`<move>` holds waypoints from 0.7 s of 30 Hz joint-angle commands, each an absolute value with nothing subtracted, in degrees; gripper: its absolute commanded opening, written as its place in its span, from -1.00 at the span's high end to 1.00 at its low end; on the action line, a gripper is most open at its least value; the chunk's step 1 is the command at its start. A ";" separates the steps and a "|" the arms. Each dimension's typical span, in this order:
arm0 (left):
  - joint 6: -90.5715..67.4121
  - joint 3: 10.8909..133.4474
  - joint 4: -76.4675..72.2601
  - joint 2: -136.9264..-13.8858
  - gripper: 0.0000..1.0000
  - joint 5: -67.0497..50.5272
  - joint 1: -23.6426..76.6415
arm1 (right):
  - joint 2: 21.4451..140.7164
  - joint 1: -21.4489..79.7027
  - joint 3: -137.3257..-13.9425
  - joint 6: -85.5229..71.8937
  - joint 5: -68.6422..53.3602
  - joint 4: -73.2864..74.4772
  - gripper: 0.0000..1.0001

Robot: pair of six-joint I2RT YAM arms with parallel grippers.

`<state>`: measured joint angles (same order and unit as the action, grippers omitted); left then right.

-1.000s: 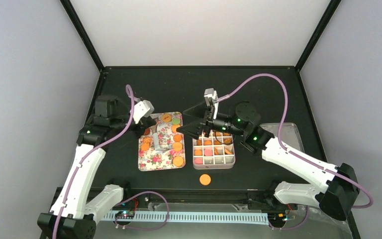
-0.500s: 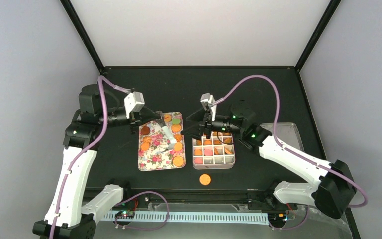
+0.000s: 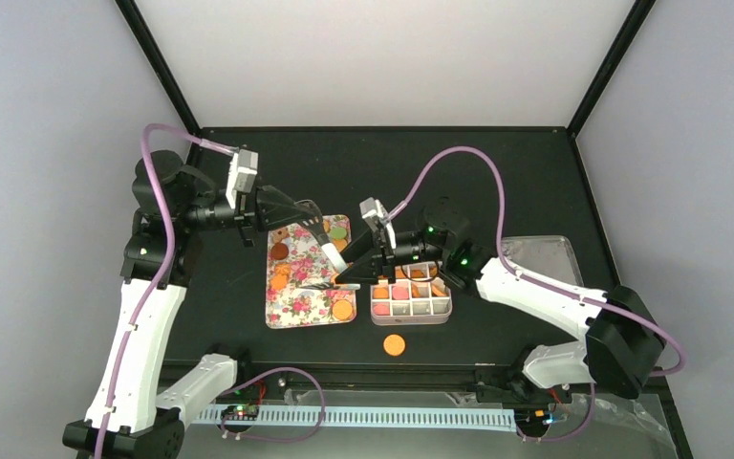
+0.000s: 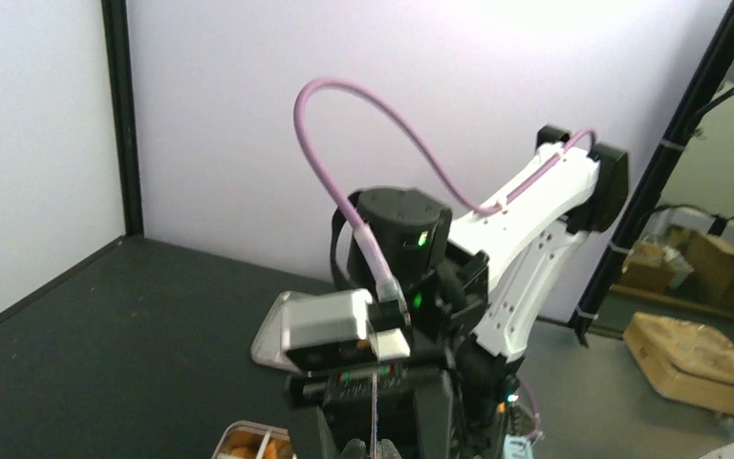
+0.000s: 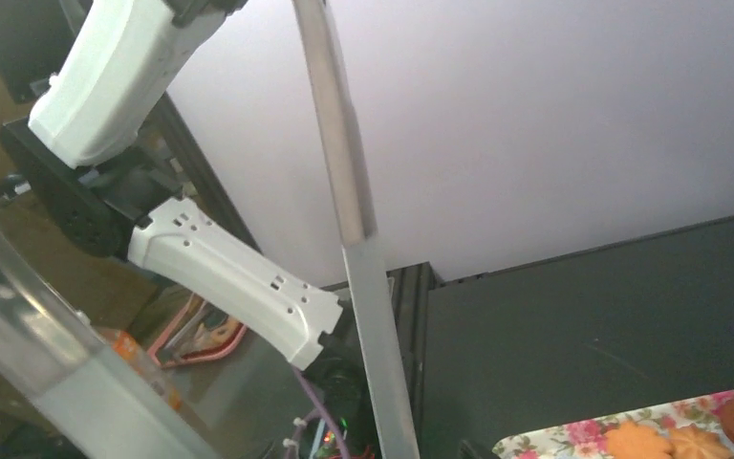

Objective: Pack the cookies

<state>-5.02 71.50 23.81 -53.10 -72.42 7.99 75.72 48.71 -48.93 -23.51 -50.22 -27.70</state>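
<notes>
Cookies (image 3: pixel 342 309) lie on the flower-patterned tray (image 3: pixel 296 296), and more fill the compartment box (image 3: pixel 411 298). One orange cookie (image 3: pixel 395 344) lies loose on the table. My left gripper (image 3: pixel 298 218) is shut on the slotted head end of the metal tongs (image 3: pixel 325 251), holding them slanted above the tray. My right gripper (image 3: pixel 347 274) is at the tongs' lower end, jaws on either side. In the right wrist view the tongs' arm (image 5: pixel 368 316) runs upward with a gap to their other, blurred arm (image 5: pixel 29 354). Cookies (image 5: pixel 636 440) show at the lower right.
A clear lid (image 3: pixel 547 256) lies right of the box. The right arm's wrist camera (image 4: pixel 339 330) fills the left wrist view, close to my left gripper (image 4: pixel 375 449). A corner of the box (image 4: pixel 244 442) shows below it.
The left arm has lifted the tongs off the tray. The right gripper has moved down to the tongs, its jaws narrowing.
</notes>
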 commanded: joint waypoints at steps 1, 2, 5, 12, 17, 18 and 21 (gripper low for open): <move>-16.73 72.04 13.38 -52.96 0.97 -76.54 8.00 | 76.77 50.10 -50.93 -22.50 -51.95 -29.19 0.18; -16.98 72.11 13.29 -52.87 0.97 -76.74 8.00 | 76.62 50.26 -50.89 -22.46 -51.82 -29.18 0.33; -16.64 72.07 13.87 -52.50 0.97 -77.19 8.04 | 75.32 50.25 -51.42 -20.84 -50.93 -26.58 0.81; 11.22 81.31 39.78 -54.74 -0.45 -70.22 6.43 | 73.88 50.14 -60.95 -6.63 -35.53 5.33 0.98; 41.59 95.47 61.53 -59.59 -0.68 -50.57 6.33 | 77.72 50.17 -65.98 -1.70 -15.62 23.58 0.98; 45.05 97.90 63.36 -60.29 -0.71 -47.70 6.32 | 78.95 50.18 -67.00 -1.04 -12.85 26.08 0.98; 56.40 103.02 69.87 -61.27 -0.81 -44.10 6.23 | 83.12 50.24 -71.33 -1.07 -4.95 32.63 0.98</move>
<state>32.64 96.57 54.08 -60.55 -54.35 6.55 78.17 50.39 -67.51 -3.88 -21.61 16.86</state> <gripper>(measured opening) 0.887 0.018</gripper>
